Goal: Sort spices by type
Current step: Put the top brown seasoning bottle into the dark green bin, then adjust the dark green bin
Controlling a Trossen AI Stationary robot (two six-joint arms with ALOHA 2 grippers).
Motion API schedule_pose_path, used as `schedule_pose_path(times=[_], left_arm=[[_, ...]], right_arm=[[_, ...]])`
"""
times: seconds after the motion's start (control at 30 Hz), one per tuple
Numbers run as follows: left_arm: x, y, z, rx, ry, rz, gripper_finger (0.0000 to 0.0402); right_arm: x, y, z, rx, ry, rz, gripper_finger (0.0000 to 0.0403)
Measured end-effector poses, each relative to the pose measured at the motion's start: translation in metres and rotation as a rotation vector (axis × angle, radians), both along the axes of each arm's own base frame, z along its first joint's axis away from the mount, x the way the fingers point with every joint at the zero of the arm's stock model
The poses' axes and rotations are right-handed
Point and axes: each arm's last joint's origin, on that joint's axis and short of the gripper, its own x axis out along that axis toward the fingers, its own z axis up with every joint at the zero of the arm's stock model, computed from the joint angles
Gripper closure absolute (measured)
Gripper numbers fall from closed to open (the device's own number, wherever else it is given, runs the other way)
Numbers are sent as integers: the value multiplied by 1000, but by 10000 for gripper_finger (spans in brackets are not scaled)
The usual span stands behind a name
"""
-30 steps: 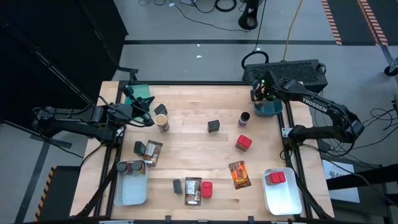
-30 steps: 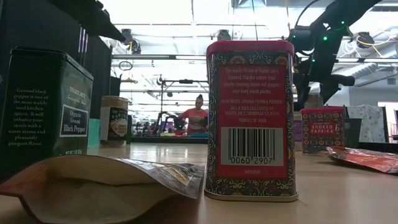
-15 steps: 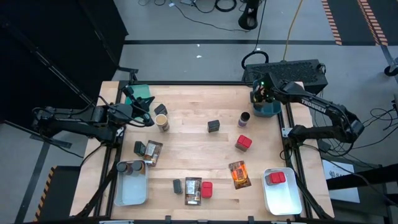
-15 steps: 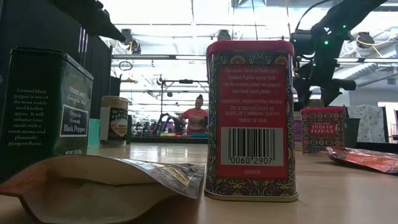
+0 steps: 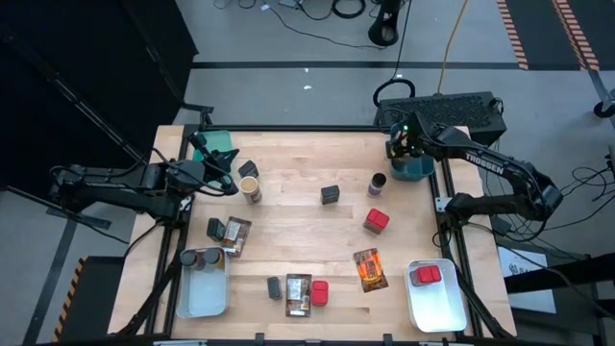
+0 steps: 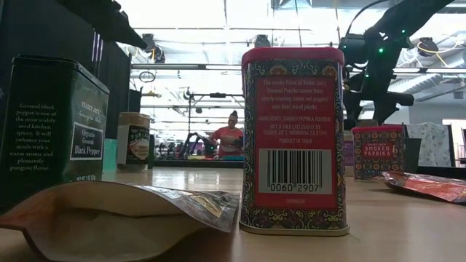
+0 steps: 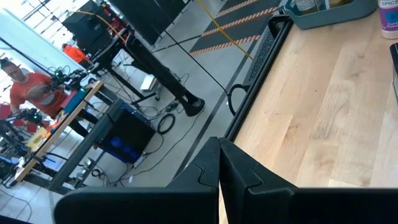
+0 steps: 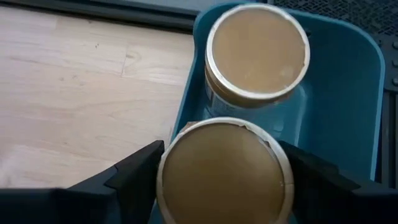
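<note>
- While my right gripper hangs over the far right corner of the table, its two dark fingers are spread wide to either side of a tan round cardboard spice cylinder, standing in the teal plastic bin.
- Over the last second this arm shifted only slightly. The cylinder is in the bin and already released.
- Just beside it in the bin stands a matching tan-lidded cylinder, so the types agree. It crowds my far finger when I open.
- Just outside the bin stands a purple-labelled jar, and near it a red squarish tin. Both are unsorted.
- Across the table, my left gripper waits, closed and empty, beside another tan cylinder.
</note>
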Motion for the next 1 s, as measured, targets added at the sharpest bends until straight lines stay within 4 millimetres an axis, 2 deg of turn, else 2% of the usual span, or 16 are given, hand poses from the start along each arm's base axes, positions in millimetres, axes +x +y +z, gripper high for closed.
schedule_pose_path(times=[0.23, 1.0], left_arm=[[0, 0, 0, 0, 0, 0, 398], [0, 0, 0, 0, 0, 1, 398]], right_arm=[[0, 0, 0, 0, -2, 1, 138], [0, 1, 0, 8, 0, 2, 101]])
